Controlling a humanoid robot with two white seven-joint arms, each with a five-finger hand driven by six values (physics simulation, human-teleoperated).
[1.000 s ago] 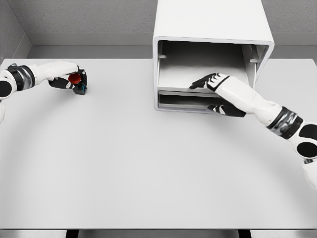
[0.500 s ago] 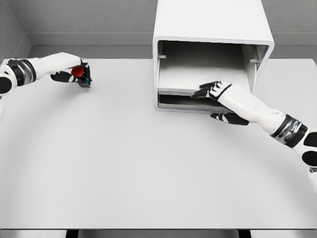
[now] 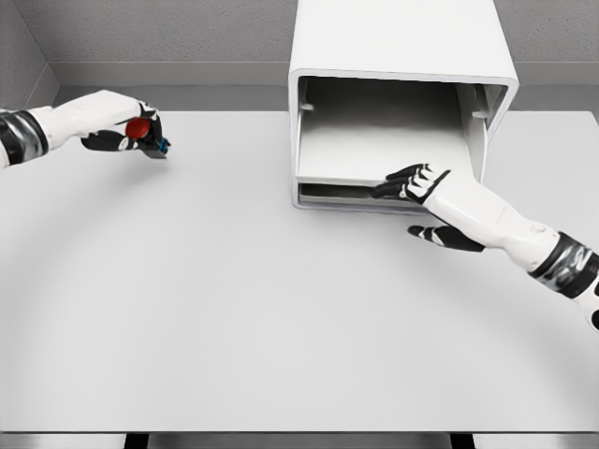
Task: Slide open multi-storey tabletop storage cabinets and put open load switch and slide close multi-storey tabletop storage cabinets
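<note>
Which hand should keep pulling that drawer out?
The right hand: its fingers already rest on the front edge of the cabinet's upper drawer. The left hand is far left, gripping the load switch.

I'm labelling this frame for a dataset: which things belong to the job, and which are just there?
Part of the job:
- storage cabinet
- its upper drawer, slid out
- load switch, red knob, in the left hand
- right hand at the drawer front

Just there:
- table
- grey wall
</note>
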